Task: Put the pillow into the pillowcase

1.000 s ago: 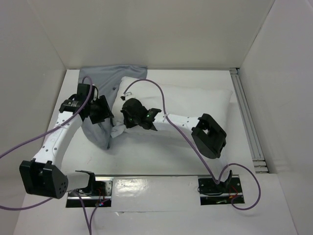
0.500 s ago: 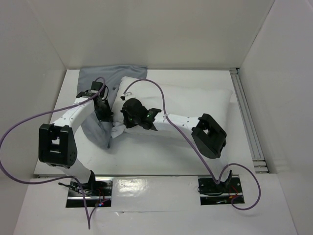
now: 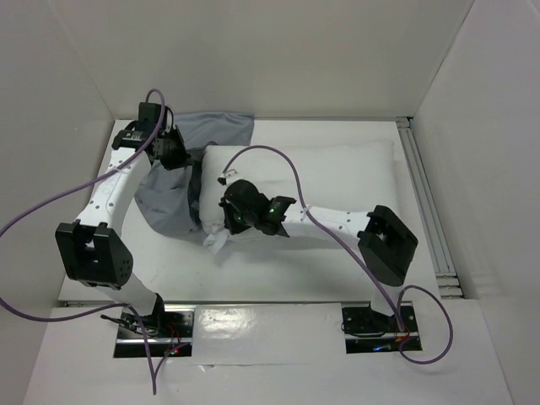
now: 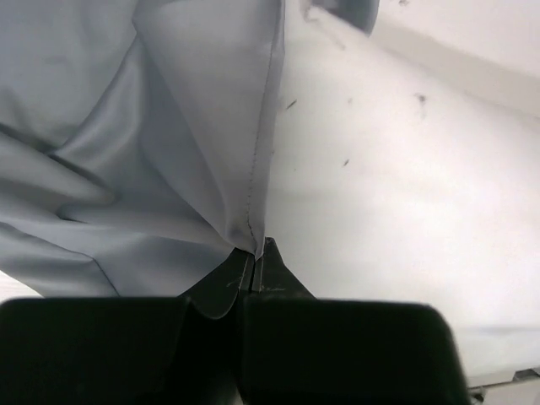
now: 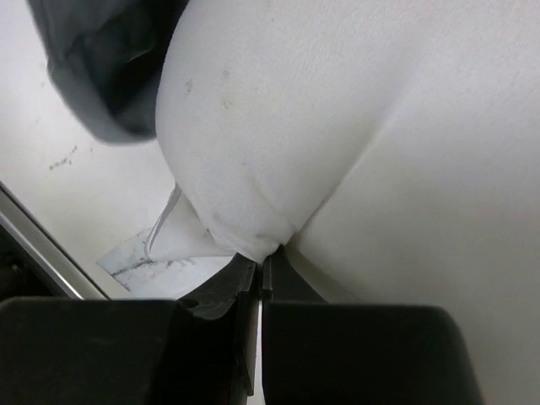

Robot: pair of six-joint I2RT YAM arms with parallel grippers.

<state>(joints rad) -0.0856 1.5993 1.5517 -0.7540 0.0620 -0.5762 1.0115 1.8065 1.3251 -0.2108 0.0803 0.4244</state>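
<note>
The white pillow (image 3: pixel 337 181) lies across the middle of the table. Its near-left corner is pinched in my right gripper (image 3: pixel 224 224), which is shut on it. In the right wrist view the pillow (image 5: pixel 380 126) bulges above the shut gripper (image 5: pixel 263 260), with a small white tag (image 5: pixel 160 249) beside the corner. The grey pillowcase (image 3: pixel 169 194) lies crumpled at the pillow's left end. My left gripper (image 3: pixel 181 158) is shut on its edge at the back left. In the left wrist view the hem of the pillowcase (image 4: pixel 152 152) runs down into the shut left gripper (image 4: pixel 255 255).
White enclosure walls stand at the back and both sides. An aluminium rail (image 3: pixel 426 202) runs along the table's right edge. Purple cables (image 3: pixel 270 156) loop over the pillow and past the left arm. Two mounting plates (image 3: pixel 371 321) sit at the near edge.
My left gripper closed on the pillowcase edge and moved up and back. The right gripper, still holding the pillow's corner, shifted slightly nearer and to the right.
</note>
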